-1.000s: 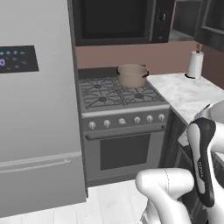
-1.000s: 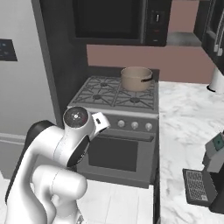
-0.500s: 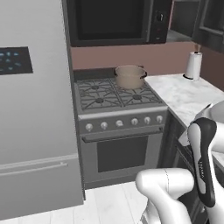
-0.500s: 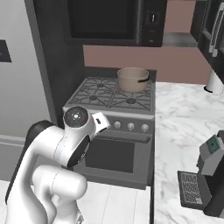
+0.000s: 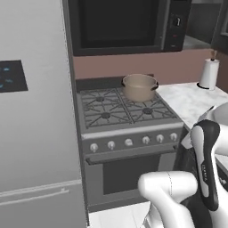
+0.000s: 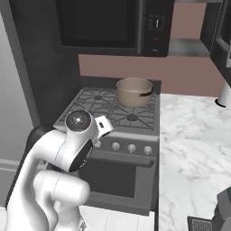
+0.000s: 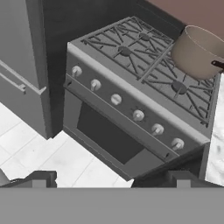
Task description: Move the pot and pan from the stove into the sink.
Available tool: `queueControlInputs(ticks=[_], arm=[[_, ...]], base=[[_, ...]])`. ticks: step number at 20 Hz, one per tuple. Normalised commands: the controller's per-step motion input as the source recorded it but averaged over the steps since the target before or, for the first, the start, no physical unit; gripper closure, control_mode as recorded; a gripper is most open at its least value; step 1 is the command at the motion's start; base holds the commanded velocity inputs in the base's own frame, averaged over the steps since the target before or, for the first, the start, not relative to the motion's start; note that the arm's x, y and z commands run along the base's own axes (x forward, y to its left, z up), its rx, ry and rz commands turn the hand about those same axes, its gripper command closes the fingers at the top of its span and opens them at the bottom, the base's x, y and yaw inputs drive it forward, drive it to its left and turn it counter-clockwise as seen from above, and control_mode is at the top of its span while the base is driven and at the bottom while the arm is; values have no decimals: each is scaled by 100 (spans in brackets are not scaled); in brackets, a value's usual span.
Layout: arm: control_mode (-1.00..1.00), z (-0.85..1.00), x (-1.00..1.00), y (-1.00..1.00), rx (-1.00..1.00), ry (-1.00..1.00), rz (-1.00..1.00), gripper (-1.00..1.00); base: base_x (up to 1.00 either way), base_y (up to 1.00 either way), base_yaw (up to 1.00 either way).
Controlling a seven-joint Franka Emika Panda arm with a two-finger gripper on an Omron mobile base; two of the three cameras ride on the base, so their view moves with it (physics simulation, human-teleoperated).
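Steel gas stove (image 5: pixel 127 129) with dark grates and silver front knobs stands between a grey refrigerator (image 5: pixel 35 124) and white marble counter (image 6: pixel 194 135), carrying the round tan pot (image 5: pixel 139 86) on its rear right burner, gripper (image 7: pixel 112 179) fingers apart, empty.

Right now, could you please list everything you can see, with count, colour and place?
pot: one, tan, on the stove's back right burner
stove: one, steel with dark grates, between fridge and counter
knobs: six, silver, along the stove's front
microwave: one, black, above the stove
fridge: one, grey, left of the stove
counter: one, white marble, right of the stove
paper towel roll: one, white, at the back of the counter
arm: one, white, in front of the stove
gripper: one, dark fingertips, open, holding nothing
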Motion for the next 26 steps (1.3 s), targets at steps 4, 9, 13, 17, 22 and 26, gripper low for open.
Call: queueControlInputs(ticks=[4,9,13,17,22,26], arm=[[100,0,0,0,0,0,0,-100],[100,0,0,0,0,0,0,-100],[100,0,0,0,0,0,0,-100],[100,0,0,0,0,0,0,-100],[-100,0,12,0,0,0,0,-100],[-100,0,63,5,0,0,-5,-100]], base=[[74,-7,0],[76,-8,0],[71,-7,0],[35,-3,0],[0,0,0],[0,0,0]])
